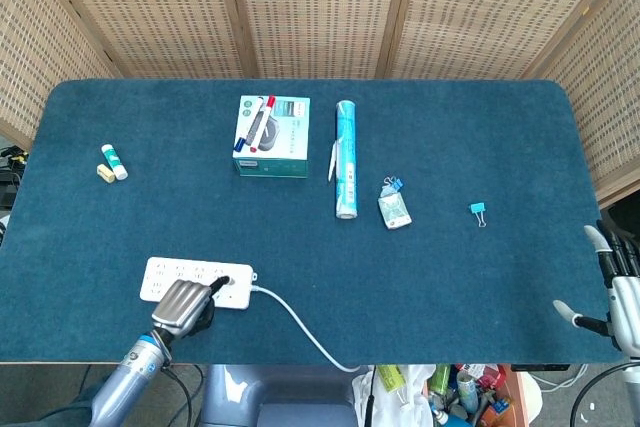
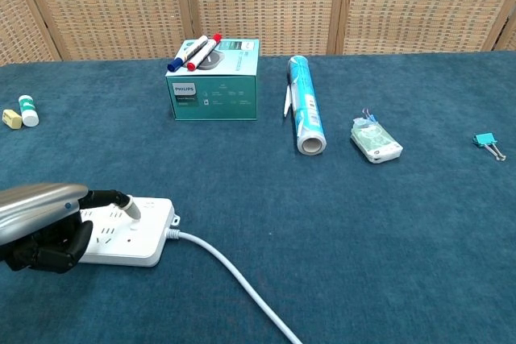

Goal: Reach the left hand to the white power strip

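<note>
The white power strip (image 1: 205, 278) (image 2: 142, 232) lies near the table's front left edge, and its white cable (image 1: 300, 325) (image 2: 234, 279) runs off to the front right. My left hand (image 1: 182, 304) (image 2: 39, 225) lies over the strip's near left part. Most of its fingers are curled in, and one outstretched fingertip (image 2: 129, 206) touches the strip's top. The strip's left end is hidden under the hand in the chest view. My right hand (image 1: 615, 285) hangs at the table's right edge with fingers spread, holding nothing.
A teal box (image 1: 272, 137) (image 2: 214, 78) with markers on top stands at the back centre, next to a blue roll (image 1: 345, 157) (image 2: 305, 114). To the right lie a small packet (image 1: 394, 209) (image 2: 376, 139) and a blue clip (image 1: 478, 211) (image 2: 484, 141). A glue stick (image 1: 113, 161) (image 2: 28, 109) sits far left.
</note>
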You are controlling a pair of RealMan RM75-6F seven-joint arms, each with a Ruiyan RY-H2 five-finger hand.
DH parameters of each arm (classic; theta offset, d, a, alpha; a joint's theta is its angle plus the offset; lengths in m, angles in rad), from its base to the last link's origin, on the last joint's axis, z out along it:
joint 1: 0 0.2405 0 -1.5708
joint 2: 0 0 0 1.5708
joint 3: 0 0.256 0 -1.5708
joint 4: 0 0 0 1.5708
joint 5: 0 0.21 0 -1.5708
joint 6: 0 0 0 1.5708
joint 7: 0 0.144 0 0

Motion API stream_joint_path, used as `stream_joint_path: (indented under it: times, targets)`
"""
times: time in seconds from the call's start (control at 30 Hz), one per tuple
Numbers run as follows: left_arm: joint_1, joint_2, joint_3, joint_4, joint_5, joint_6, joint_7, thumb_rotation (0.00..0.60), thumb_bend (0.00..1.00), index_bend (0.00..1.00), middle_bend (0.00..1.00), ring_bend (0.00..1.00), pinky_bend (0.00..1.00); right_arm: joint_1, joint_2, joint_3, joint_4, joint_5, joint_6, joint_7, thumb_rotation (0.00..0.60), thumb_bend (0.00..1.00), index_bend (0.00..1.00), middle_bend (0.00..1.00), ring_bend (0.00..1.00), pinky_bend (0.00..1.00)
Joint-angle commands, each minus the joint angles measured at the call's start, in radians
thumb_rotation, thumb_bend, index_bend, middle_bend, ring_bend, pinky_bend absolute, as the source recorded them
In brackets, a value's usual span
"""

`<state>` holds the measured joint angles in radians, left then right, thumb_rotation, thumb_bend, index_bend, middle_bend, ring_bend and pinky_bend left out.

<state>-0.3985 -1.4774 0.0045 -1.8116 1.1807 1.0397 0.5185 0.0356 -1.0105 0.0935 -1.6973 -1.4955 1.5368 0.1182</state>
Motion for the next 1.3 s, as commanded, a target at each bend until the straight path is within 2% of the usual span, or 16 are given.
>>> stream_joint_path:
  times: [0.03, 0.7, 0.73, 0.93, 1.0, 1.03, 1.07, 1.1, 1.13, 1.17, 1.23, 1.3]
  targets:
    - [-0.006, -0.002, 0.004, 0.0, -0.011, -0.009, 0.0, 0.6, 1.0, 0.22, 1.0, 1.0, 1.0, 0.0, 0.0, 0.0, 0.0, 0.0, 0.0, 0.0, 0.6, 0.0, 0.0, 0.0, 0.0, 0.0]
    - [-0.041, 0.015, 0.035, 0.001, -0.065, -0.039, -0.011, 0.6, 1.0, 0.24, 1.0, 1.0, 1.0, -0.001, -0.001, 0.0, -0.002, -0.001, 0.003, -0.003, 0.6, 0.0, 0.0, 0.0, 0.0, 0.0]
    - [-0.039, 0.017, 0.031, -0.002, -0.054, -0.028, -0.025, 0.6, 1.0, 0.24, 1.0, 1.0, 1.0, -0.001, -0.001, 0.0, -0.002, -0.001, 0.003, -0.003, 0.6, 0.0, 0.0, 0.0, 0.0, 0.0]
    - [0.022, 0.051, -0.01, 0.005, 0.173, 0.18, -0.175, 0.6, 1.0, 0.24, 1.0, 1.0, 1.0, -0.001, 0.0, 0.0, -0.001, -0.002, 0.003, 0.001, 0.6, 0.0, 0.0, 0.0, 0.0, 0.0]
    - [0.049, 0.075, -0.026, 0.027, 0.264, 0.285, -0.221, 0.6, 0.87, 0.24, 1.0, 1.0, 1.0, -0.002, 0.001, 0.0, -0.002, -0.003, 0.004, 0.002, 0.6, 0.0, 0.0, 0.0, 0.0, 0.0]
    - [0.067, 0.091, -0.04, 0.04, 0.297, 0.347, -0.229, 0.6, 0.66, 0.24, 1.0, 1.0, 1.0, -0.003, 0.001, -0.001, -0.003, -0.004, 0.006, 0.003, 0.6, 0.0, 0.0, 0.0, 0.0, 0.0]
    - [0.077, 0.098, -0.045, 0.05, 0.313, 0.378, -0.232, 0.6, 0.38, 0.25, 1.0, 1.0, 1.0, -0.003, 0.002, -0.001, -0.003, -0.005, 0.007, 0.003, 0.6, 0.0, 0.0, 0.0, 0.0, 0.0]
    - [0.092, 0.109, -0.056, 0.066, 0.331, 0.424, -0.23, 0.583, 0.22, 0.25, 1.0, 1.0, 1.0, -0.004, 0.002, -0.001, -0.004, -0.006, 0.008, 0.003, 0.6, 0.0, 0.0, 0.0, 0.0, 0.0]
    - [0.102, 0.115, -0.064, 0.077, 0.339, 0.453, -0.23, 0.487, 0.05, 0.27, 1.0, 1.0, 1.0, -0.004, 0.002, -0.001, -0.004, -0.007, 0.009, 0.003, 0.6, 0.0, 0.0, 0.0, 0.0, 0.0]
    - [0.122, 0.128, -0.074, 0.093, 0.349, 0.499, -0.247, 0.364, 0.0, 0.29, 1.0, 1.0, 1.0, -0.004, 0.002, -0.002, -0.006, -0.009, 0.01, 0.002, 0.6, 0.0, 0.0, 0.0, 0.0, 0.0]
    - [0.154, 0.173, -0.076, 0.137, 0.392, 0.573, -0.353, 0.162, 0.0, 0.33, 1.0, 1.0, 1.0, -0.004, 0.001, -0.004, -0.008, -0.015, 0.011, -0.003, 0.6, 0.0, 0.0, 0.0, 0.0, 0.0]
    - [0.187, 0.195, -0.081, 0.226, 0.417, 0.644, -0.404, 0.08, 0.0, 0.35, 1.0, 1.0, 1.0, -0.004, -0.001, -0.006, -0.01, -0.02, 0.013, -0.01, 0.6, 0.0, 0.0, 0.0, 0.0, 0.0]
